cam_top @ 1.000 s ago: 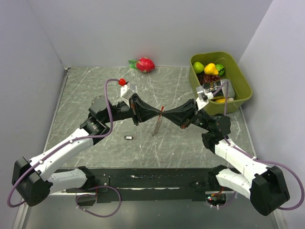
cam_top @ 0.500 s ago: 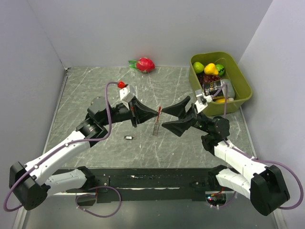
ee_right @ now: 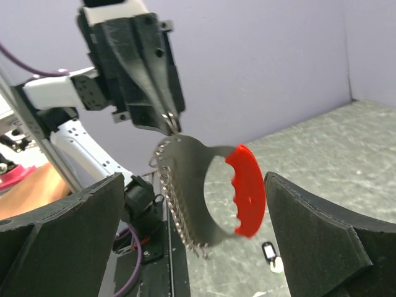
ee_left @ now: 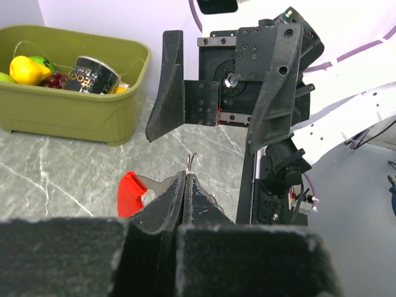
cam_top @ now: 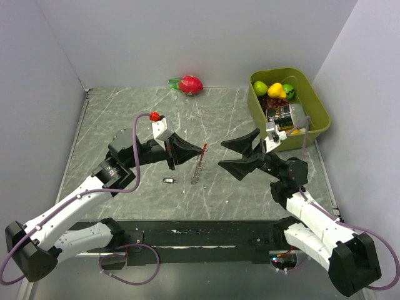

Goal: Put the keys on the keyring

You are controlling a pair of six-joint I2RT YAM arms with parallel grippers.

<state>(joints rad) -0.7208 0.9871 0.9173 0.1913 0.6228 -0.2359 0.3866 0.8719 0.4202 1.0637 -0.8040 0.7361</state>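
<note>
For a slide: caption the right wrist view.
The left tool dangles the keyring between the right tool's open fingers, one key lying on the table below.

We see bright, even light from overhead — shadows on the tabletop (cam_top: 212, 112) are soft and faint. The top view is sharp; at the bottom of the left wrist view, the left gripper (ee_left: 187, 179) blurs into a grainy, out-of-focus dark mass.

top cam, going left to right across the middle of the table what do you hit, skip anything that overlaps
small dark key → keyring, hanging from the shut left claw → right claw, open → green bin
</note>
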